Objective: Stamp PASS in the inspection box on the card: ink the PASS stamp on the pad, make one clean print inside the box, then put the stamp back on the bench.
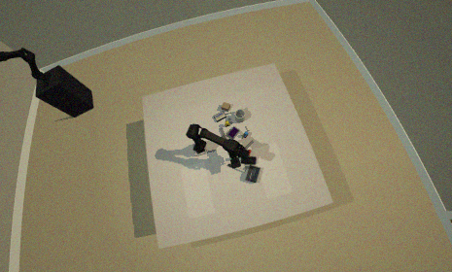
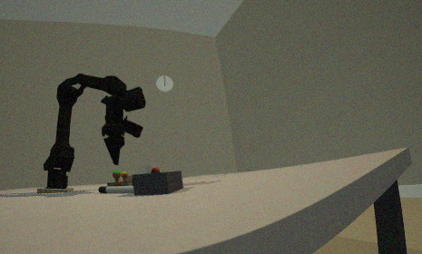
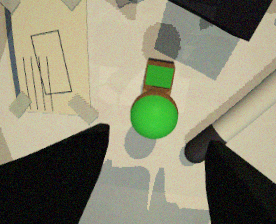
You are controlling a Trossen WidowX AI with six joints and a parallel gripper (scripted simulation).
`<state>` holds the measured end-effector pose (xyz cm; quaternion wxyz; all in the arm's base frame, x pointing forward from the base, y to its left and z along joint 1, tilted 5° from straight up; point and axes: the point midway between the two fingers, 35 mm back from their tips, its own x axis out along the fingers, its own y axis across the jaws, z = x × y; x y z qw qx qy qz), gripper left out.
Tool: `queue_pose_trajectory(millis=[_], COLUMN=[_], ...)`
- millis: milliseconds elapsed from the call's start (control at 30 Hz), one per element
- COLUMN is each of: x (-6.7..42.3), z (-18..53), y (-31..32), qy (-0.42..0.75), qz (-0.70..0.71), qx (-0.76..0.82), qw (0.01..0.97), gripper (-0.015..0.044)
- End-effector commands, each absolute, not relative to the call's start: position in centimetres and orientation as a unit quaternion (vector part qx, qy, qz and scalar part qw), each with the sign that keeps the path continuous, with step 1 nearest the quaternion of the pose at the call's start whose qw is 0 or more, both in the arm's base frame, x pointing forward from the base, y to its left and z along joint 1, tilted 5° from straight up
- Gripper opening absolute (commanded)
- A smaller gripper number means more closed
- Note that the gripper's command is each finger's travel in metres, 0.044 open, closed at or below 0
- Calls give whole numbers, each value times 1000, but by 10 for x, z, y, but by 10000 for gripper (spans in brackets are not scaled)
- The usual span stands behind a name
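A stamp with a green knob [image 3: 154,116] [image 2: 116,172] stands upright on the bench. In the wrist view my gripper [image 3: 158,141] is open and empty, straight above the stamp with one finger on each side. In the exterior view the gripper [image 2: 114,159] hangs a short way above the knob and does not touch it. The pale card [image 3: 52,16] lies to the left, with its outlined inspection box [image 3: 34,46]. In the top view the gripper [image 1: 234,162] is near the middle of the bench.
A pen with a dark tip [image 3: 245,117] [image 2: 117,190] lies just right of the stamp. A yellow-knobbed stamp [image 2: 124,173] and a red-knobbed stamp [image 2: 155,170] stand close by, near a dark box [image 2: 158,182]. A cup [image 1: 240,115] and small items lie behind the arm.
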<state>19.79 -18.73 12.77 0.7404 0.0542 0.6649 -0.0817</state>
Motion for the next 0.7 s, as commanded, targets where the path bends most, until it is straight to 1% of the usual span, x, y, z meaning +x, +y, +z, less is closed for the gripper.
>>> queue_pose_trajectory(millis=[0,667], x=[199,202], z=[119,86], y=[-187,-188], qy=[666,666], qz=[-77,-77], qx=[55,55], qw=[740,740], gripper=[210,210])
